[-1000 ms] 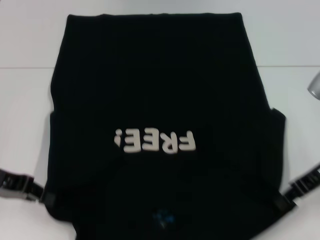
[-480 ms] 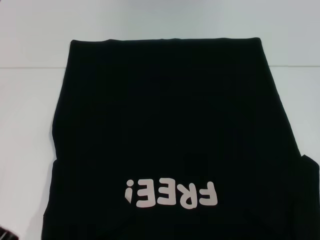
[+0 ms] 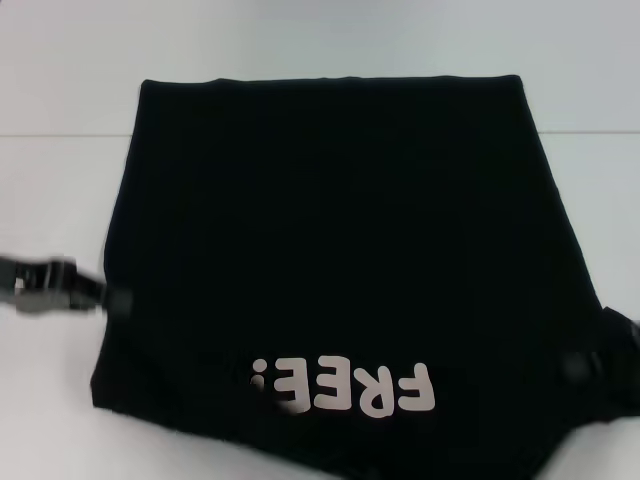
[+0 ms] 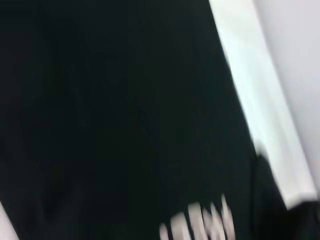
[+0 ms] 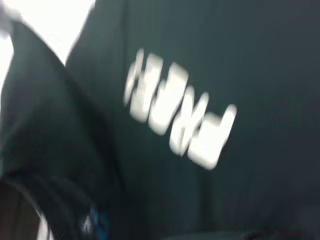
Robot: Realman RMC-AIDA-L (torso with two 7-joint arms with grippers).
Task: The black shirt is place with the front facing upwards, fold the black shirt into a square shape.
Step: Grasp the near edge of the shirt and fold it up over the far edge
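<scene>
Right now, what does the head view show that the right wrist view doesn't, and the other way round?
Only the head view shows the left tool at the black shirt's left edge, the right tool at its right edge and the shirt's straight far edge. Only the right wrist view shows a small blue label. Both show the off-white "FREE!" lettering.

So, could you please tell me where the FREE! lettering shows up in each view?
Head view: FREE! lettering low on the shirt, upside down.
Left wrist view: lettering at the bottom edge, partly cut off.
Right wrist view: lettering near the centre.
Shared landmark: the lettering itself.
</scene>
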